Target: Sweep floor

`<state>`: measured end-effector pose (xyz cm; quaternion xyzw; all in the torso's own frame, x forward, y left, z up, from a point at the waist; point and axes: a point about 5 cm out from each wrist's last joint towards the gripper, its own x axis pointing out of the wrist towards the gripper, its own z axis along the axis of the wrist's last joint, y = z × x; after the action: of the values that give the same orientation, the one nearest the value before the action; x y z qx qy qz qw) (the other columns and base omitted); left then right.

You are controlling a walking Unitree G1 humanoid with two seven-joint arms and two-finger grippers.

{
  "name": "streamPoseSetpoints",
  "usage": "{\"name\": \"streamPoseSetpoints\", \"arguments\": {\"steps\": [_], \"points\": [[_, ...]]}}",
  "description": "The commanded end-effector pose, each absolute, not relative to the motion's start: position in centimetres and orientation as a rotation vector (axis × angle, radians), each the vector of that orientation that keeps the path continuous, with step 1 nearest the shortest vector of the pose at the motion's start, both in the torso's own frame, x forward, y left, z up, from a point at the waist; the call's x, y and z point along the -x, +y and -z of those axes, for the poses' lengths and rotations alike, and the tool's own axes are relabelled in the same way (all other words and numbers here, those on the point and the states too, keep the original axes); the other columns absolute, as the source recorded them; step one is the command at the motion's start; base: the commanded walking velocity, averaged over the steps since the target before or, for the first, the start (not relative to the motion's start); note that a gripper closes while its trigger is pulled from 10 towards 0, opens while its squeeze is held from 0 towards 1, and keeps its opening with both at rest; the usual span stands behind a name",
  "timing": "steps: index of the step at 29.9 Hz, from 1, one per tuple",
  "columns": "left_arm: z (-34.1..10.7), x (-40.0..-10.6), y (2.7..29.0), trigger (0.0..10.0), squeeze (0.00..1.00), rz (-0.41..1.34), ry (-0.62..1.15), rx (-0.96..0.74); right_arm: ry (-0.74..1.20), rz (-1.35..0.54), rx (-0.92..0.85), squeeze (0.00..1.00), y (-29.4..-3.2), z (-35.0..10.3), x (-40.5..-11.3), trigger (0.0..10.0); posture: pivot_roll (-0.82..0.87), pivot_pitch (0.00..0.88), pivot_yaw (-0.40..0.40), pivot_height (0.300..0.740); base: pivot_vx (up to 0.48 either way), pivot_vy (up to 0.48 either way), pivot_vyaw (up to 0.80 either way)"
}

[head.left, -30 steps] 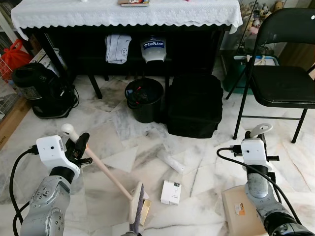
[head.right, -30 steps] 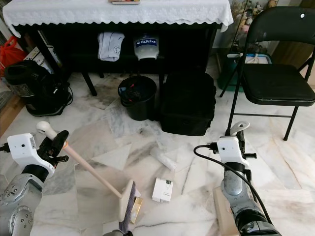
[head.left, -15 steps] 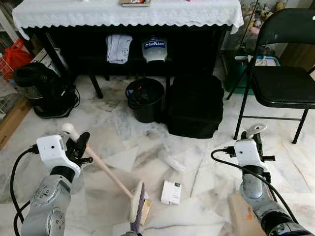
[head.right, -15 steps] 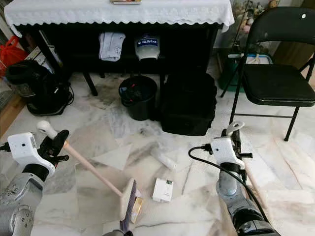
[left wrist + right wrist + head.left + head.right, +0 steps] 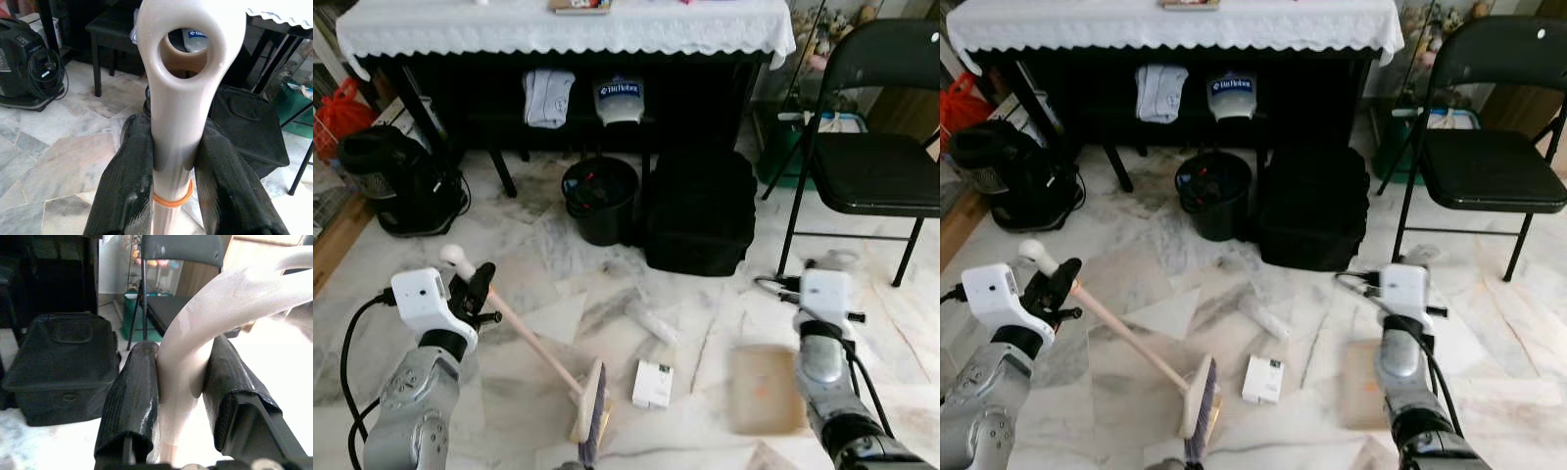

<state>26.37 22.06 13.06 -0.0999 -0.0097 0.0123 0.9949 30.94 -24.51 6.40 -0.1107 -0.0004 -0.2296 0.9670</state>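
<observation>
- Left wrist view: the left gripper [image 5: 172,161] has both black fingers [image 5: 128,171] clamped tight on the pale handle of the broom [image 5: 524,338], just below its ring-shaped end and just above an orange band.
- In the left eye view that handle slants down from the gripper toward the middle of the floor, where the broom's bristle head [image 5: 591,415] rests on the marble floor [image 5: 558,255], just beside a small white box [image 5: 653,384].
- A crumpled white wrapper [image 5: 652,321] lies near the box, between it and the black bag [image 5: 700,211].
- Right wrist view: the right gripper [image 5: 182,396] is closed on the curved pale handle of the dustpan [image 5: 766,390], whose tan pan hangs low over the floor to the right of the box.
- Handling, as I judge it: the broom looks light and stiff, a wooden shaft that will not flex, though the smooth plastic end could twist in the grip. Holding so near the top gives long reach but weak leverage; a hold lower on the shaft would press the bristles harder.
- The box and wrapper seem light and should slide easily on polished stone, perhaps skidding past the pan.
- Hard to make out: the dustpan is badly blurred, so its tilt and whether its lip touches the floor cannot be told.
- The broom head is cut off at the bottom edge of the frame, and something yellowish beside it is too unclear to name.
</observation>
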Motion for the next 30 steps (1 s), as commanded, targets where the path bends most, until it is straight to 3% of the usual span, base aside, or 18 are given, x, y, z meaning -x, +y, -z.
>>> {"name": "streamPoseSetpoints", "arguments": {"steps": [1,18,30], "points": [[-13.8,-26.6,22.1,10.0,0.0,-0.02,-0.064,0.194,-0.002,0.446,0.251,0.0,-24.6,-6.6,-31.1,10.0,0.11,0.073,0.035,0.74,0.0,0.0,0.0],[-13.4,-26.5,21.9,10.0,0.0,-0.022,-0.064,0.207,0.018,0.408,0.309,0.0,-25.2,-5.7,-30.1,10.0,0.11,0.083,0.034,0.74,0.0,0.0,0.0],[-13.2,-26.2,21.7,10.0,0.0,-0.024,-0.063,0.214,-0.03,0.289,0.43,0.0,-23.6,-6.0,-30.5,10.0,0.11,0.092,0.028,0.74,0.0,0.0,0.0]]}}
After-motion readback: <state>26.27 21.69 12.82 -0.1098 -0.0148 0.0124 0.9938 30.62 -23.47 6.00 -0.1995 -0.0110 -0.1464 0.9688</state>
